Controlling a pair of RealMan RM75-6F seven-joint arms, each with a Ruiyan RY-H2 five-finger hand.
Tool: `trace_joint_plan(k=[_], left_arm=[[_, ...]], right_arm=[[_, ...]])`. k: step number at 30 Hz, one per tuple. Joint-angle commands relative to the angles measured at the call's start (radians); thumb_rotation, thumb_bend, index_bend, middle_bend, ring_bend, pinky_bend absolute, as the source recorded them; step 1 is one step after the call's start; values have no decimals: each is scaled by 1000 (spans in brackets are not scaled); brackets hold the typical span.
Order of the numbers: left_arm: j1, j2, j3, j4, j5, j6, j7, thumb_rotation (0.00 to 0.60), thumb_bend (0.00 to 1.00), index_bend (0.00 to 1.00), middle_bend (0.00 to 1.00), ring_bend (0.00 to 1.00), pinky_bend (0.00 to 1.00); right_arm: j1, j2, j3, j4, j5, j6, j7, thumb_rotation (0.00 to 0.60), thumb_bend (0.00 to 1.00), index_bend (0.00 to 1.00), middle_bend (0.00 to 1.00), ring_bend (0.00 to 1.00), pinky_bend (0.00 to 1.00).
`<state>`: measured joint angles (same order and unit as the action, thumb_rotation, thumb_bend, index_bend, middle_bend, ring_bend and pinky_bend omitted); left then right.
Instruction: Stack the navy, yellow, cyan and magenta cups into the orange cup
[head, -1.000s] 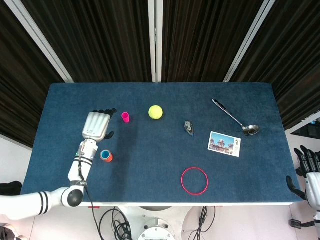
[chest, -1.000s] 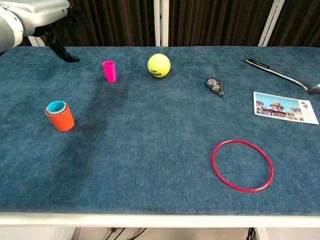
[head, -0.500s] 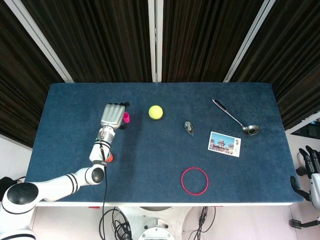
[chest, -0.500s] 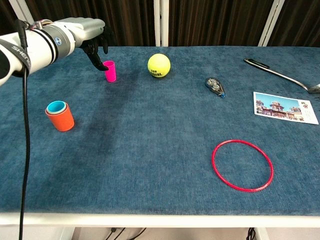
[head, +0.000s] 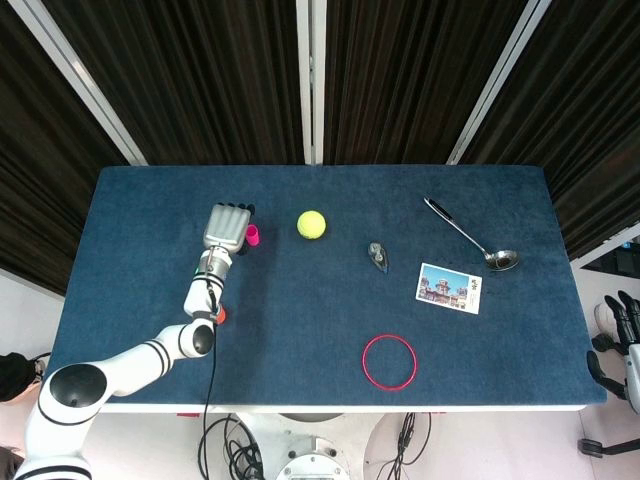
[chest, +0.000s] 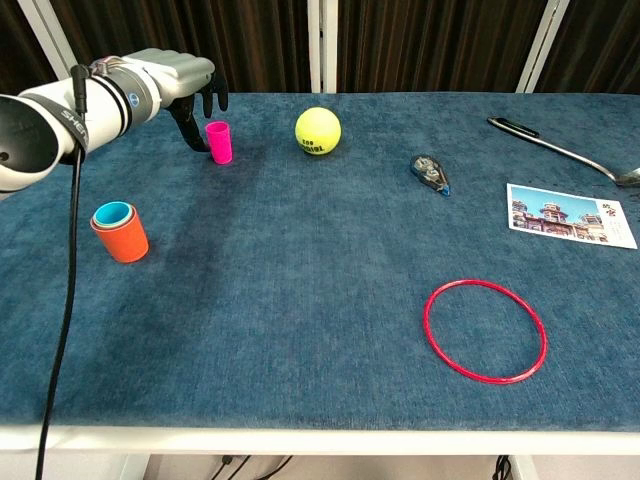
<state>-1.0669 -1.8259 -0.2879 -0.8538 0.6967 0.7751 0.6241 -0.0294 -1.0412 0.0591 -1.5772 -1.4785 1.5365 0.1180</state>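
Note:
The magenta cup (head: 253, 236) (chest: 219, 142) stands upright at the back left of the table. My left hand (head: 227, 228) (chest: 180, 85) hovers right beside it on its left; the thumb hangs down close to the cup's left side, the fingers (chest: 212, 95) are spread behind it, and it holds nothing. The orange cup (chest: 121, 235) stands nearer the front left with a cyan cup (chest: 112, 212) nested inside; in the head view my forearm hides nearly all of the orange cup (head: 220, 317). My right hand (head: 622, 335) hangs off the table's right edge, fingers apart and empty.
A yellow tennis ball (chest: 318, 131) sits right of the magenta cup. Further right are a small tape dispenser (chest: 430, 172), a ladle (chest: 560, 150) and a postcard (chest: 570, 214). A red ring (chest: 485, 330) lies front right.
My left hand has travelled from the far left toward the right and back, arriving beside the magenta cup. The cups have not moved.

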Motion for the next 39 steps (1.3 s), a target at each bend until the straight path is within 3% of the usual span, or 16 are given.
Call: trace_joint_plan(k=[1, 19, 39], left_arm=[[-5, -12, 4, 28, 20, -21, -20, 600, 188, 327, 349, 361, 419], [-28, -55, -14, 118, 58, -86, -78, 600, 191, 416, 430, 443, 492], [-25, -68, -18, 159, 110, -82, -104, 600, 232, 508, 542, 556, 584]], right_arm=[[5, -2, 2, 1, 4, -9, -2, 600, 346, 0, 0, 0, 0], [20, -13, 11, 15, 30, -40, 2, 600, 347, 0, 0, 0, 0], [12, -10, 8, 21, 35, -36, 6, 600, 347, 0, 0, 0, 0]])
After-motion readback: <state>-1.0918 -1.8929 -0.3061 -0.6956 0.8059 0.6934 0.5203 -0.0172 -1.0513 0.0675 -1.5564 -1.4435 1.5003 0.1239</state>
